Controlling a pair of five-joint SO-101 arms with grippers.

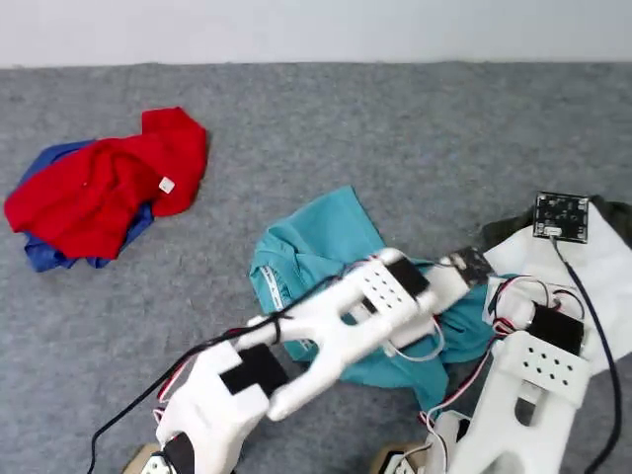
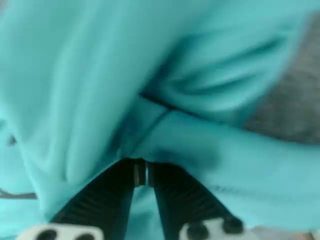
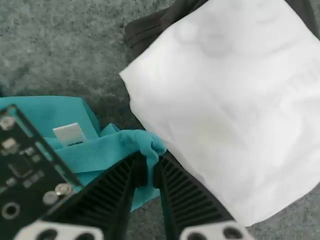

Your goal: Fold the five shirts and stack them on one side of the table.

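Observation:
A crumpled teal shirt (image 1: 316,247) lies in the middle of the grey table. My left gripper (image 2: 141,172) is shut on a fold of that teal cloth (image 2: 165,75), its arm stretched across the shirt from the near left. My right gripper (image 3: 148,169) is shut on a bunched teal edge (image 3: 135,142), right beside a folded white shirt (image 3: 235,110). The white shirt (image 1: 604,272) rests on a dark shirt (image 3: 155,22) at the table's right side. A red shirt (image 1: 109,188) lies on a blue shirt (image 1: 44,252) at the far left.
The grey carpet-like table top (image 1: 425,128) is bare at the back, up to a white wall. The left arm's camera board (image 3: 17,165) sits close to my right gripper. Cables hang around both arms near the front edge.

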